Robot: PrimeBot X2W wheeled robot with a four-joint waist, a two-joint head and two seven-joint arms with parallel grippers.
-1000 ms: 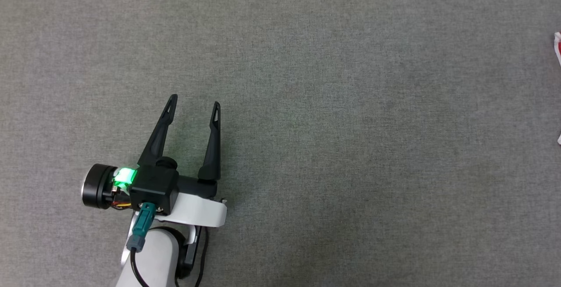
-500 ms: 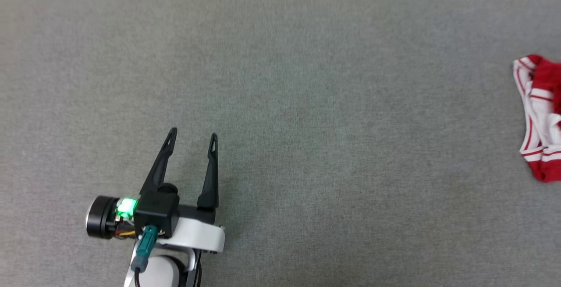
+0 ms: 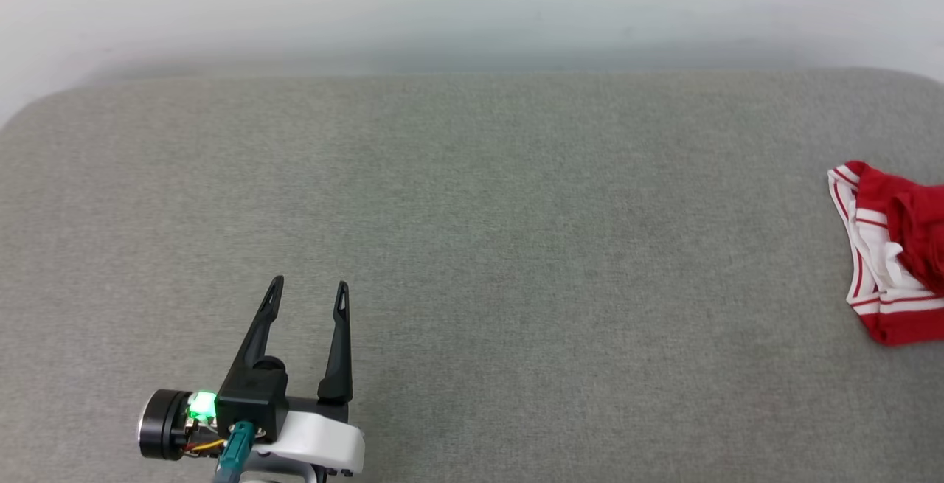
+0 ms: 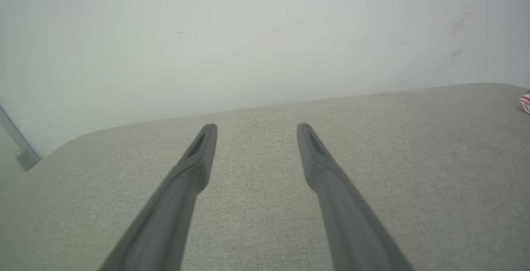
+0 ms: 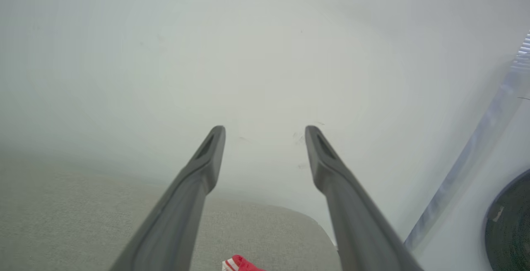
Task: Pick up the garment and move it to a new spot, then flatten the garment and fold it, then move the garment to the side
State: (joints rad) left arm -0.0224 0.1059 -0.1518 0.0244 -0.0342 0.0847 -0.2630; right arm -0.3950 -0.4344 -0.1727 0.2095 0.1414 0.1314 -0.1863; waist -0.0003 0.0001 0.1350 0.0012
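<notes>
Red-and-white jersey garment (image 3: 903, 217) lies crumpled at three o'clock; dark-fingered left gripper (image 3: 308, 287), seven o'clock, and right gripper (image 5: 265, 132) gape empty.

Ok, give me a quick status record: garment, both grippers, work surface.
garment: red with white, red-striped trim; bunched, lying at the surface's far right, cut off by the head view's edge
garment held: no
left gripper: open, empty, over the surface at lower left, far from the garment
right gripper: open, empty, pointing at the pale wall; a bit of the garment shows low between its fingers
surface: grey fabric, rounded corners
flattening and folding: not yet done
</notes>
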